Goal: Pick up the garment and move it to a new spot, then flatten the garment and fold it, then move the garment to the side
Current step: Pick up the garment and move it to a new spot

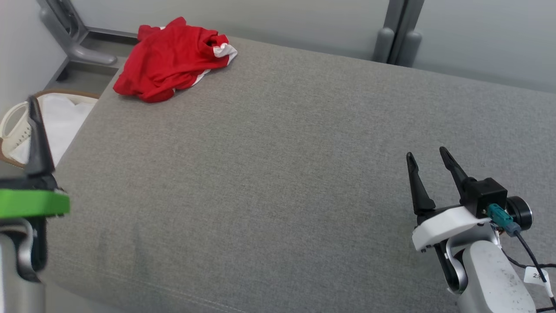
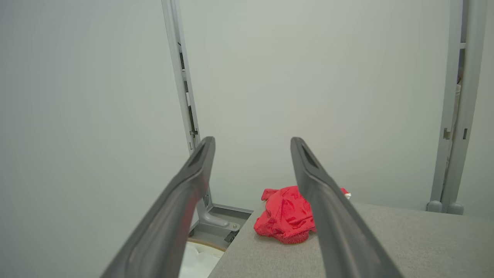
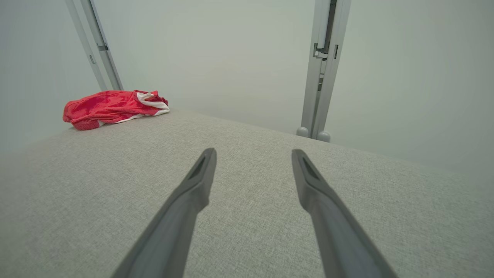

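Note:
A crumpled red garment (image 1: pixel 171 58) with white trim lies bunched at the far left corner of the grey fabric surface (image 1: pixel 278 174). The left wrist view has the garment (image 2: pixel 283 214) ahead, partly behind one finger, and the right wrist view has the garment (image 3: pixel 112 108) far off to the left. My left gripper (image 2: pixel 251 144) is open and empty, hanging beside the surface's left edge, well short of the garment. My right gripper (image 1: pixel 428 156) is open and empty too, low over the surface's near right part, far from the garment.
A white laundry basket (image 1: pixel 17 126) with a brown rim and white cloth inside stands on the floor off the surface's left edge. Grey metal posts (image 1: pixel 397 41) and pale panels run behind the surface. A wide stretch of grey fabric lies between the garment and my right gripper.

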Available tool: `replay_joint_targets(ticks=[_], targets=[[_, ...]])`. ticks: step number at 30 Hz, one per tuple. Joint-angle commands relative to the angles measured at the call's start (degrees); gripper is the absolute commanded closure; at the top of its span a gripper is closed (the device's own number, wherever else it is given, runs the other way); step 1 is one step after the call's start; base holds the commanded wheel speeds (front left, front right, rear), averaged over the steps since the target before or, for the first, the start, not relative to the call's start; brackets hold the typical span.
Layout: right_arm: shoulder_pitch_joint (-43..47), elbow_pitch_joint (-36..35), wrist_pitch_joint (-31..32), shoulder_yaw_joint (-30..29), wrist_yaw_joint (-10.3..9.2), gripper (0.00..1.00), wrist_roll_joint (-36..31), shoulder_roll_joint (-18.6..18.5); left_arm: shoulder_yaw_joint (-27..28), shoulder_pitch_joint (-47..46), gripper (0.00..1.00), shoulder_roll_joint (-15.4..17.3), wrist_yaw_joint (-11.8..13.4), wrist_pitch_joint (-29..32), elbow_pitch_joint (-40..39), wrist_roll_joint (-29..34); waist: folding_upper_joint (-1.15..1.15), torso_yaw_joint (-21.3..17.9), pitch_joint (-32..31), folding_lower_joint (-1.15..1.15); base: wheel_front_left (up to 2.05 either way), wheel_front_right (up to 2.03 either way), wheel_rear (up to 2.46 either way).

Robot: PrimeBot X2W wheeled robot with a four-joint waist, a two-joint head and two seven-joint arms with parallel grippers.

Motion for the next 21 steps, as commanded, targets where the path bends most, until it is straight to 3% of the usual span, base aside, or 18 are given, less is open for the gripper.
replay_joint_targets(ticks=[1, 11, 17, 21], targets=[[-0.9, -0.4, -0.3, -0.3, -0.09, 0.00, -0.8, -0.3, 0.0, -3.7, 0.00, 1.3, -0.1, 0.4, -0.1, -0.3, 0.00, -4.0, 4.4, 0.00, 0.00, 0.00, 0.00], [-5.9, -3.3, 0.6, 0.3, -0.09, 0.00, -5.8, -0.3, -1.5, -29.2, 0.00, 10.4, -0.3, 8.7, 12.4, -7.7, 0.00, -12.5, 13.8, 0.00, 0.00, 0.00, 0.00], [-6.8, -7.7, 2.5, -0.6, -0.09, 0.00, -8.0, -0.2, -6.8, -39.6, 0.00, 11.3, -0.2, 13.9, 22.4, -11.6, 0.00, -15.5, 20.4, 0.00, 0.00, 0.00, 0.00], [-6.4, -11.1, 3.9, -1.0, -0.09, 0.00, -9.4, -0.3, -9.8, -43.9, 0.00, 10.7, -0.2, 14.1, 28.4, -12.4, 0.00, -16.8, 24.4, 0.00, 0.00, 0.00, 0.00]])
